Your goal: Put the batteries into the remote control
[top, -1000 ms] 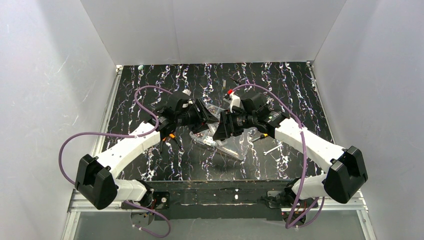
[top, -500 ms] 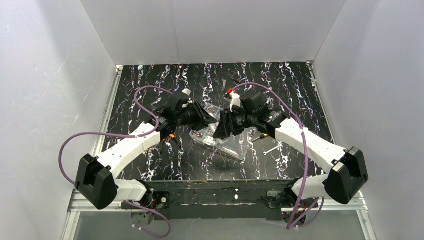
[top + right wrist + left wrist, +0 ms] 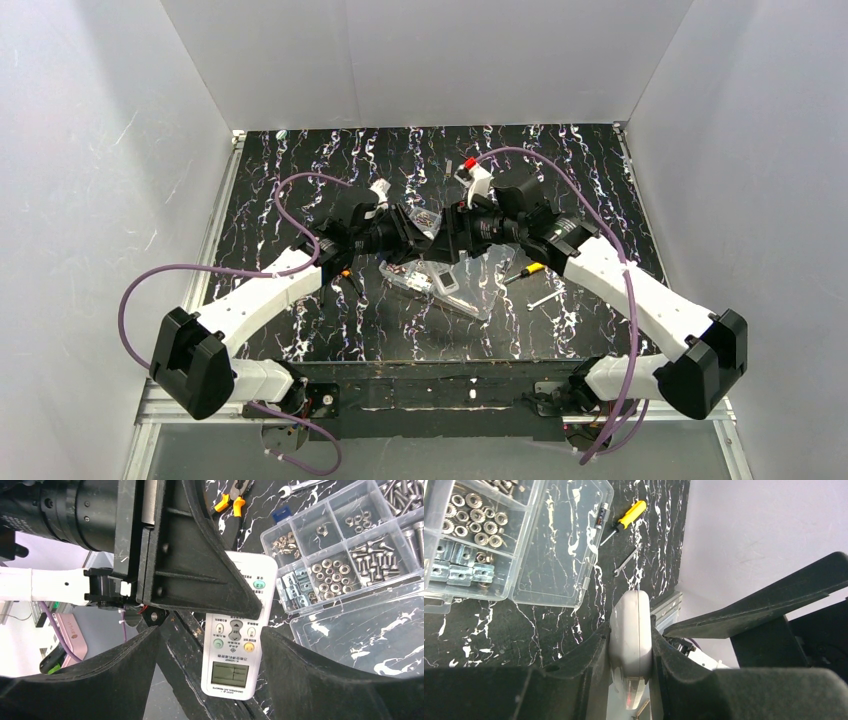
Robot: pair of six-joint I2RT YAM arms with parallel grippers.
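My left gripper [image 3: 630,636] is shut on the white remote control [image 3: 630,630], seen edge-on between its fingers. In the right wrist view the remote [image 3: 235,650] hangs face-on from those fingers, buttons and grey screen showing. My right gripper [image 3: 210,630] is open, its fingers wide apart on either side of the remote's screen end and not touching it. In the top view the remote [image 3: 443,281] is above the clear organiser box [image 3: 478,300], with the left gripper [image 3: 412,232] and right gripper [image 3: 447,238] facing each other. A small dark battery-like cylinder [image 3: 600,516] lies by the screwdriver.
The organiser box [image 3: 484,540] holds nuts and screws, with its lid [image 3: 559,540] open flat. A yellow-handled screwdriver [image 3: 626,520] and a small wrench [image 3: 626,562] lie right of it. Orange-handled pliers [image 3: 235,500] and another wrench [image 3: 300,486] lie left of it.
My right gripper has drawn back toward the far side, uncovering the remote over the organiser box. The left gripper still holds the remote in about the same place.
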